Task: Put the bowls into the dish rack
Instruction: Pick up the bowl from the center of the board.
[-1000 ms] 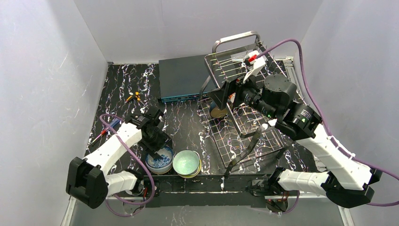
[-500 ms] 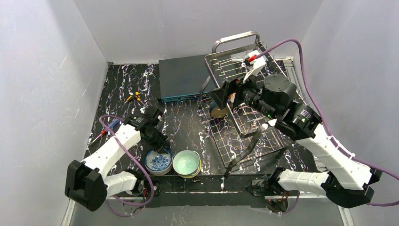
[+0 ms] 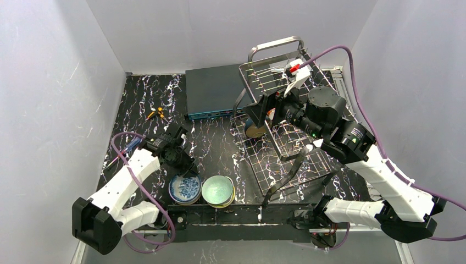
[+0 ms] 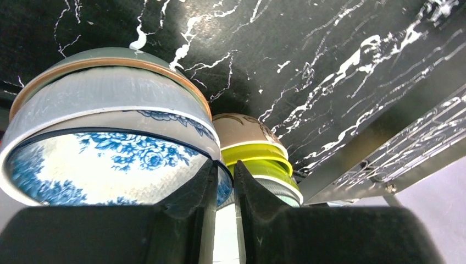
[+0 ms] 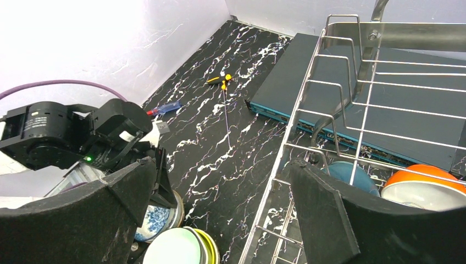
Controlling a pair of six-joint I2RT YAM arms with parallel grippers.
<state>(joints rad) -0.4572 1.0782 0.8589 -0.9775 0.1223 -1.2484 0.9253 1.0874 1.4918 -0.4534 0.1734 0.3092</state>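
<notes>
A blue-patterned bowl (image 3: 184, 188) tops a stack at the table's near edge. My left gripper (image 3: 186, 168) is shut on its rim; in the left wrist view the rim (image 4: 224, 184) sits pinched between the fingers (image 4: 204, 220). Beside it stands a second stack with a pale green bowl (image 3: 217, 190) on top and lime and beige bowls (image 4: 258, 159) under it. The steel dish rack (image 3: 286, 144) stands on the right and holds an orange bowl (image 5: 422, 177) and a blue bowl (image 5: 347, 175). My right gripper (image 3: 262, 113) hangs open and empty over the rack's left side.
A flat dark-teal box (image 3: 213, 89) lies at the back next to the rack. Yellow pliers (image 3: 156, 114) and a screwdriver (image 3: 122, 153) lie on the left of the black marble table (image 3: 214, 140). White walls enclose the table.
My left arm has drawn a little back and to the left, so more of the blue-patterned bowl shows. The right arm has not moved.
</notes>
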